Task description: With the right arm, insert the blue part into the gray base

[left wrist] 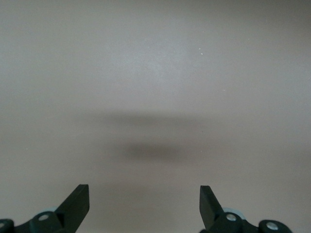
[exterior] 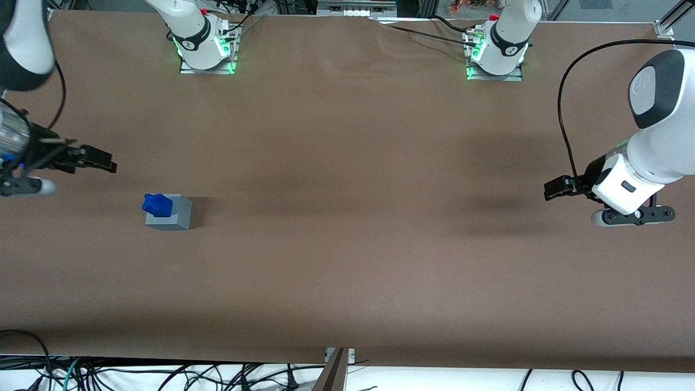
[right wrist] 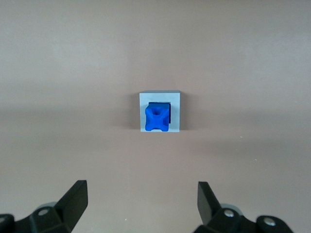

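Gray base [exterior: 169, 213] holds the blue part [exterior: 157, 203] in its recess — end effector [exterior: 100, 160] above the bench [exterior: 347, 217], fingers apart.

A brown bench [exterior: 347, 163] is spreading across the view, wrinkling slightly along its farthest edge. Black cables [exterior: 163, 374] are tangling below its nearest edge. The gripper [exterior: 100, 158] is hovering at the working arm's end, fingers apart.

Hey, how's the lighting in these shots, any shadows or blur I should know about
Front view: even light; the gray base, with the blue part in it, casts a soft shadow; the right arm looks blurred above its open gripper. Right wrist view: sharp, no glare.
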